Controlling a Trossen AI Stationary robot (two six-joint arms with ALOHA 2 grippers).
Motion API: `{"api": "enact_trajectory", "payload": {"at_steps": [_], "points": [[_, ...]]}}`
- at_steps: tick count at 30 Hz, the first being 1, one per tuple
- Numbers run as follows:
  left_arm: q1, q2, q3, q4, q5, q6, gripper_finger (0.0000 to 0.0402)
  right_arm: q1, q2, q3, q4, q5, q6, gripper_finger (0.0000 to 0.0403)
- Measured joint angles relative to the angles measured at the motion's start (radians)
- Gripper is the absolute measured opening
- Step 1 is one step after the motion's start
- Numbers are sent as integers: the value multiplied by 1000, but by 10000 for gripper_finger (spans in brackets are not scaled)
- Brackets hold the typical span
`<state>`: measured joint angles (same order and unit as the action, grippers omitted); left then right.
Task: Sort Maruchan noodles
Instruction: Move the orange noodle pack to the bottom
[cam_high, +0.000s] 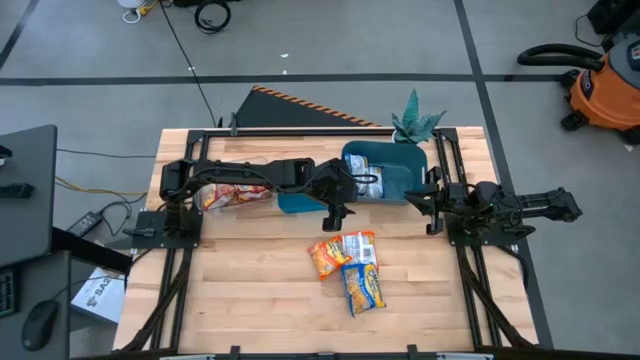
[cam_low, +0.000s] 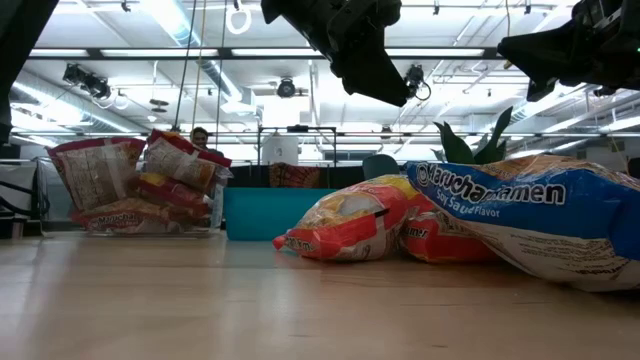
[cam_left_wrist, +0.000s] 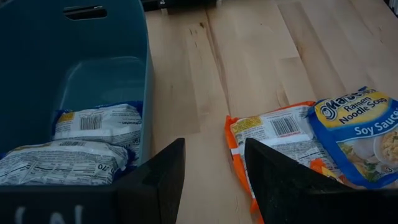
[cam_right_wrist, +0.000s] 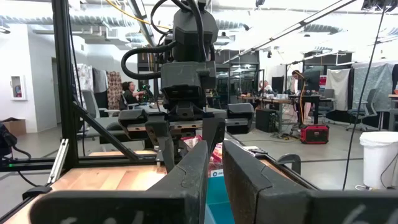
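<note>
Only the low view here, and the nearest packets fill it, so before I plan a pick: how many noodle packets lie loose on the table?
Observer: Three, close together: an orange packet, a barcode-up packet and a blue soy sauce packet.
Operator: Anything inside the teal bin?
Observer: Yes, the teal bin holds two silver-blue packets.
Operator: What is the left gripper doing?
Observer: The left gripper hovers with its fingers open and empty, over bare table between the bin's wall and the barcode-up packet.
</note>
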<state>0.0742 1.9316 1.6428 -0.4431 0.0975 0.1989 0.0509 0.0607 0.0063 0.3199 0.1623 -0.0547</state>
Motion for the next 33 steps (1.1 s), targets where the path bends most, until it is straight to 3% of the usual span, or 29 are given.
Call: {"api": "enact_trajectory", "payload": {"at_steps": [16,25,33], "points": [[-55,0,0,-96,64,-27,173,0,0,0,0,0,0,55],[-137,26,-1,-129,65,183,173,0,0,0,0,0,0,55],[-130,78,-2,-160,64,281,173,0,0,0,-1,-2,0,55]]}}
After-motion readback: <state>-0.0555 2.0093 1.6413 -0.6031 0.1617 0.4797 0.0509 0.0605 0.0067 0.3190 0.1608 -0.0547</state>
